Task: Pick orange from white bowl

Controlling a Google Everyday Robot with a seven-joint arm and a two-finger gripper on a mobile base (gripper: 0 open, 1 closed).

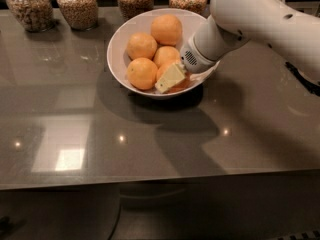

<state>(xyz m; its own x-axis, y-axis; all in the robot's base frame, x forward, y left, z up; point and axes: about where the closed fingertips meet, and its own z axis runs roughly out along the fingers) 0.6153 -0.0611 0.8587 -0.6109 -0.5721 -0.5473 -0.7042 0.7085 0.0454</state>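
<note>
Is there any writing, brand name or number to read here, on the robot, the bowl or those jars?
None: no word, number or sign can be read anywhere.
The white arm shows only small holes, no label.
The gripper, down in the white bowl among the oranges, bears no marking.
The glass jars at the back carry no labels.
</note>
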